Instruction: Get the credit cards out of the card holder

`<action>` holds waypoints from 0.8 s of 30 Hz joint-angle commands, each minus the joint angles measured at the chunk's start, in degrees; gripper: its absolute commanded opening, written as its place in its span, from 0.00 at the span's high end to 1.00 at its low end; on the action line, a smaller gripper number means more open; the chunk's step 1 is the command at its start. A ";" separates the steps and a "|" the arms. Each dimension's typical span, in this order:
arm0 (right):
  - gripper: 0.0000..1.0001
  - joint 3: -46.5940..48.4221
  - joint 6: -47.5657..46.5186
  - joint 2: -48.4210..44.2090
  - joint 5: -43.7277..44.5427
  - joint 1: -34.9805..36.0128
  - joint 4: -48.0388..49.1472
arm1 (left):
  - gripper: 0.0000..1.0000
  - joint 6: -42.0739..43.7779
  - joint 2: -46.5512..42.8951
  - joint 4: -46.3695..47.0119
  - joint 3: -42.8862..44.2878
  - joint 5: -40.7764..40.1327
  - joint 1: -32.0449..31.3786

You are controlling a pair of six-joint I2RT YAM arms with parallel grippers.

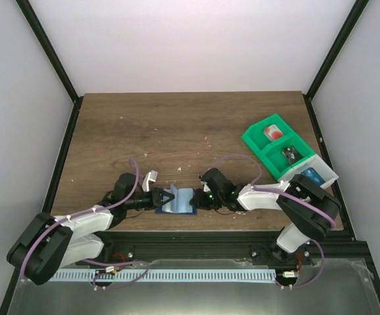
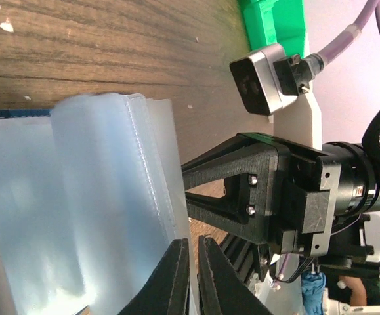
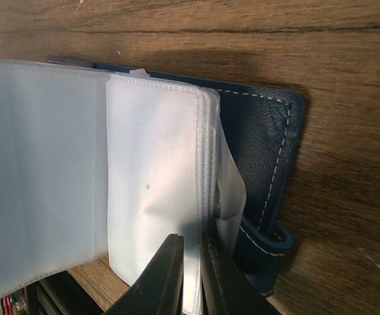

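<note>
The card holder (image 1: 182,202) lies open near the table's front edge, between my two grippers. Its navy cover (image 3: 262,131) rests on the wood, and clear plastic sleeves (image 3: 150,184) fan up from it. My left gripper (image 2: 193,252) is shut on the edge of a sleeve (image 2: 98,197). Facing it, my right gripper (image 3: 191,259) is shut on a bundle of sleeve edges. No card shows inside the sleeves. A red-pink card (image 1: 273,133), a dark grey card (image 1: 289,155) and a blue card (image 1: 311,175) lie in the bins at the right.
A green bin (image 1: 260,139) with two compartments and a white bin (image 1: 326,172) stand at the right edge. In the left wrist view the right gripper's black fingers (image 2: 222,157) reach in close from the right. The table's front edge runs just in front of the holder.
</note>
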 commanded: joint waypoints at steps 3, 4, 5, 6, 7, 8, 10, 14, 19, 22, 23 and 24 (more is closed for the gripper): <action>0.89 -1.06 -0.39 1.20 1.32 0.63 -0.76 | 0.94 1.46 3.37 3.50 -0.93 -0.42 -1.04; 0.90 -1.10 -0.25 1.28 1.32 0.64 -0.67 | 0.94 1.55 4.50 4.02 -0.96 -0.62 -1.17; 0.90 -1.08 -0.28 1.30 1.25 0.63 -0.66 | 0.95 1.42 5.76 4.71 -0.98 -0.51 -1.35; 0.89 -1.10 -0.24 1.29 1.24 0.58 -0.73 | 0.95 1.42 6.96 5.41 -0.95 -0.27 -1.49; 0.89 -1.11 -0.23 1.19 1.23 0.62 -0.79 | 0.95 1.38 8.04 6.16 -0.98 -0.02 -1.57; 0.89 -1.15 -0.28 1.14 1.23 0.63 -0.83 | 0.94 1.40 9.20 6.82 -0.98 -0.02 -1.63; 0.90 -1.26 -0.23 0.81 1.37 0.65 -1.03 | 0.94 1.80 10.45 7.14 -0.95 -0.53 -1.75; 0.89 -0.96 -0.56 -0.29 1.05 0.63 -1.98 | 0.94 2.97 10.68 5.06 -0.31 -1.41 -1.66; 0.81 -0.92 0.01 -4.81 0.60 0.63 -3.04 | 0.79 5.95 3.46 -6.78 2.38 -8.93 -1.69; 0.75 -1.26 0.69 -6.32 0.30 0.63 -2.92 | 0.58 8.13 -1.50 -17.24 4.73 -17.26 -1.61; 0.74 -1.38 0.80 -6.56 0.60 0.63 -2.94 | 0.57 8.70 -2.83 -18.81 4.92 -19.07 -1.42; 0.73 -1.39 0.90 -6.62 0.85 0.63 -3.18 | 0.57 9.02 -3.92 -19.70 4.89 -20.20 -1.23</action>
